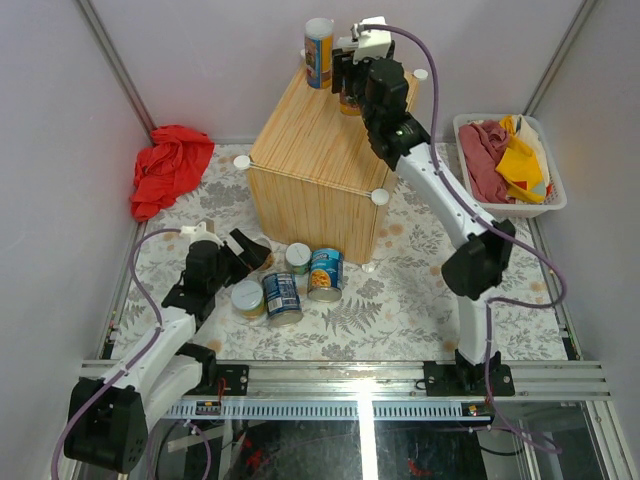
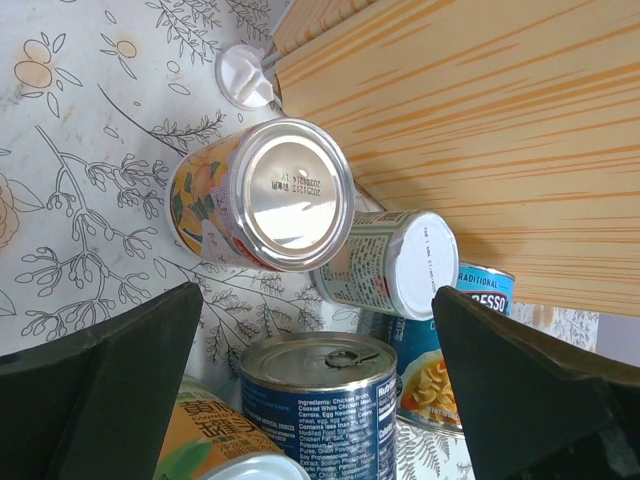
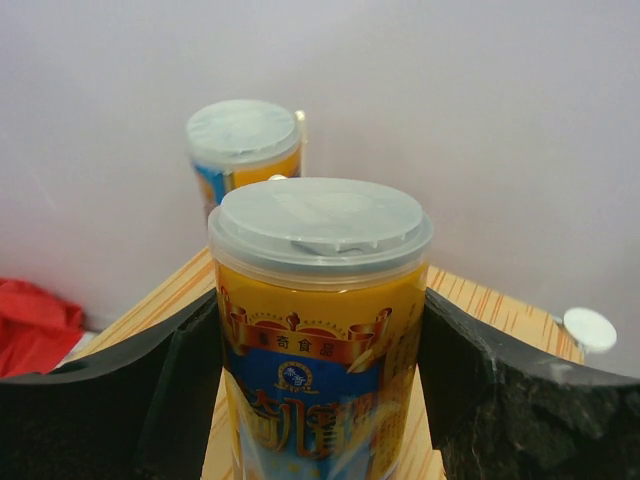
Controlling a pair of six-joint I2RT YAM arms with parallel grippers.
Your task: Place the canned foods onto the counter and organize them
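The tall orange-blue can (image 3: 318, 400) sits between the fingers of the right gripper (image 3: 318, 330), which press against both its sides, over the far part of the wooden counter (image 1: 310, 160). Its base is out of the wrist view, so whether it rests on the wood cannot be told. A second tall can (image 3: 245, 150) of the same kind stands just behind it on the counter's far corner (grey plastic lid on each).

Five more cans cluster on the floral tablecloth (image 1: 400, 310) at the counter's near face. They are a fruit-labelled can (image 2: 270, 195) with its silver end towards the left wrist camera, a green-labelled can (image 2: 385, 265) beside it, a blue Progresso can (image 2: 470, 300), a dark blue can (image 2: 335, 395) with a pull tab, and an orange-green can (image 2: 215, 440) nearest the arm.

The left gripper (image 1: 250, 250) hangs low just beside this cluster, jaws spread wide and holding nothing.

A red cloth (image 1: 168, 165) lies by the left wall. A white basket (image 1: 512, 211) of fabrics stands at the right.
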